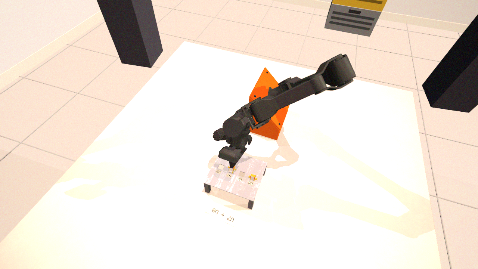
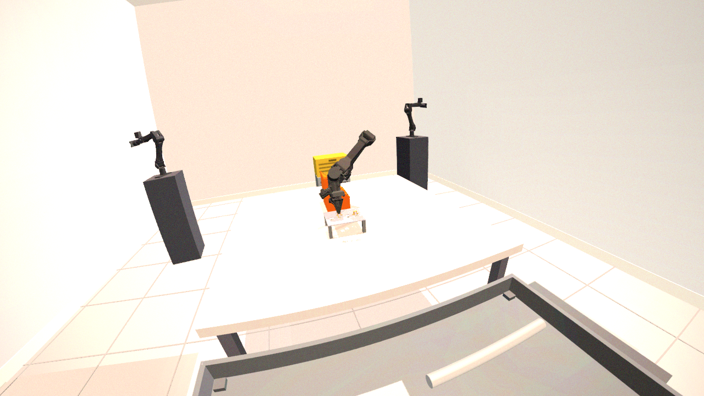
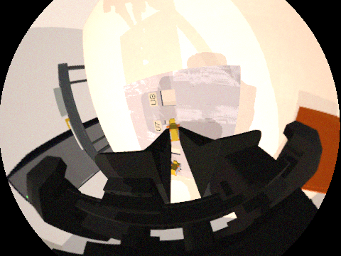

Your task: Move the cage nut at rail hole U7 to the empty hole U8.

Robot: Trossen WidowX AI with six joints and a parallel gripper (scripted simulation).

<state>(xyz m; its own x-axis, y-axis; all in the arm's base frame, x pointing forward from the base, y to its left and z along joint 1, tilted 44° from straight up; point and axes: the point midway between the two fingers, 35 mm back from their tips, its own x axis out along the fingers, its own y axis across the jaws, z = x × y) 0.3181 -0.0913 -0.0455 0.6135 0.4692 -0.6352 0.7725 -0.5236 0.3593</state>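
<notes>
On the desk (image 1: 150,207) (image 2: 285,280) (image 3: 101,89), the rail plate (image 1: 239,191) (image 2: 344,221) (image 3: 209,96) stands between the orange base (image 1: 265,133) (image 2: 344,201) (image 3: 321,153) and the near edge, well in from the corners. Your gripper (image 1: 232,166) (image 2: 338,213) (image 3: 174,129) is clenched on the U7 cage nut (image 1: 231,170) (image 2: 339,216) (image 3: 174,134), which is at its starting hole; you cannot tell from here whether its wings are free. The U8 hole (image 1: 220,166) (image 3: 168,97) is unfilled, next along toward the left edge as the exterior view shows it.

You look to be at the extraction step, with the transfer undone. Next, ease the nut straight up until it clears, then carry it toward that left edge, square it over U8 and press it in. Keep away from the other nut (image 1: 253,177) (image 2: 355,213) (image 3: 175,167) at U5, toward the right edge. A tilted pull could snag a wing or slip your grasp.
</notes>
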